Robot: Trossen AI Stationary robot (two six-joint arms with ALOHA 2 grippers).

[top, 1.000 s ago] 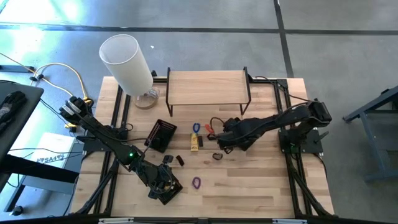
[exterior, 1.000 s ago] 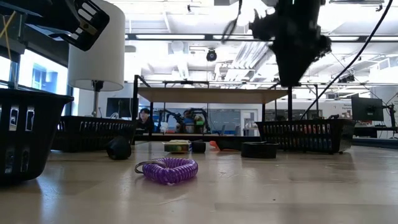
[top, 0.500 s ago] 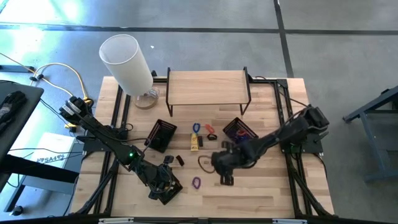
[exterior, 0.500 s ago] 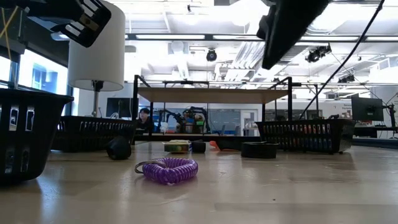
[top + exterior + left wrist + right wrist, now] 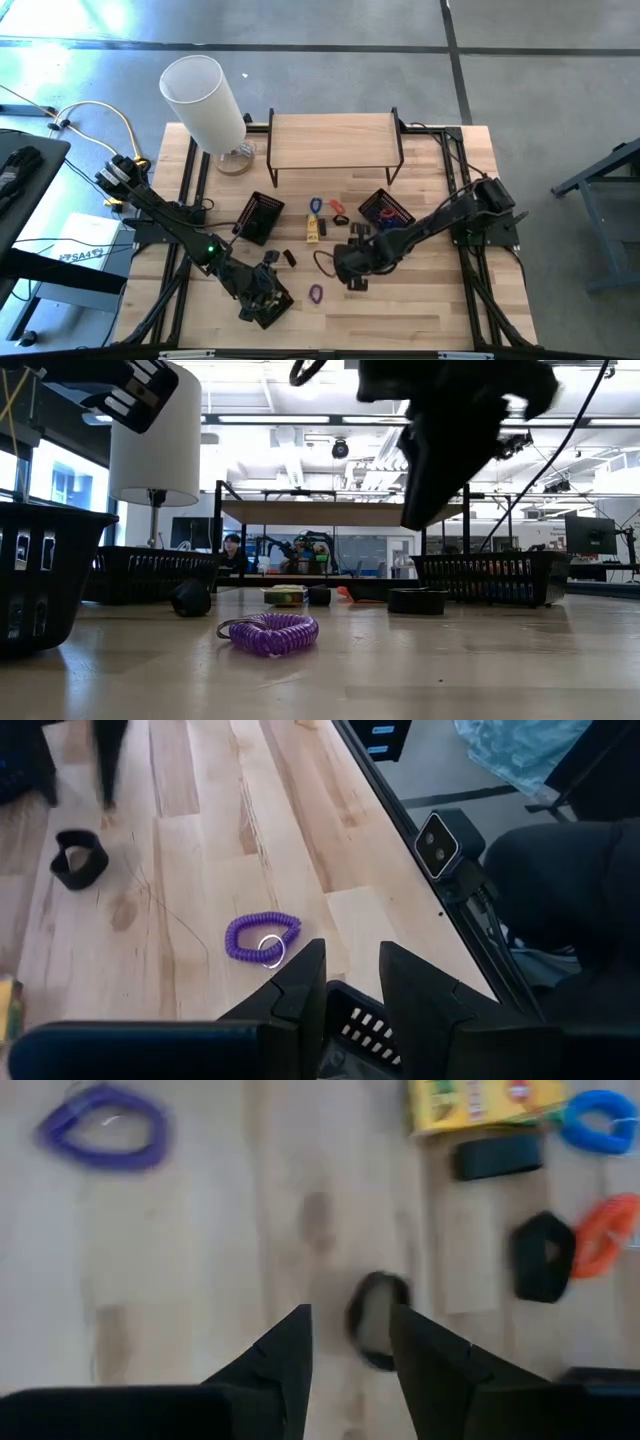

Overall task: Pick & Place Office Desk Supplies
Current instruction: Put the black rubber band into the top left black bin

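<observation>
The light wooden slatted surface (image 5: pixel 420 310) carries the supplies. Taking the purple coiled loop band (image 5: pixel 316 294) as landmark: the right claw (image 5: pixel 352 278) hangs just beside it, above the surface, narrowly parted, with a dark ring (image 5: pixel 377 1318) below its fingers; whether it holds the ring cannot be told. The left claw (image 5: pixel 352 982) sits near the band, narrowly parted, empty. A yellow rectangular packet (image 5: pixel 313 229) lies well beyond.

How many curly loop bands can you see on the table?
3. The purple band lies near the table's front, the blue band and the orange-red band lie side by side before the wooden shelf. Others may be hidden.
</observation>
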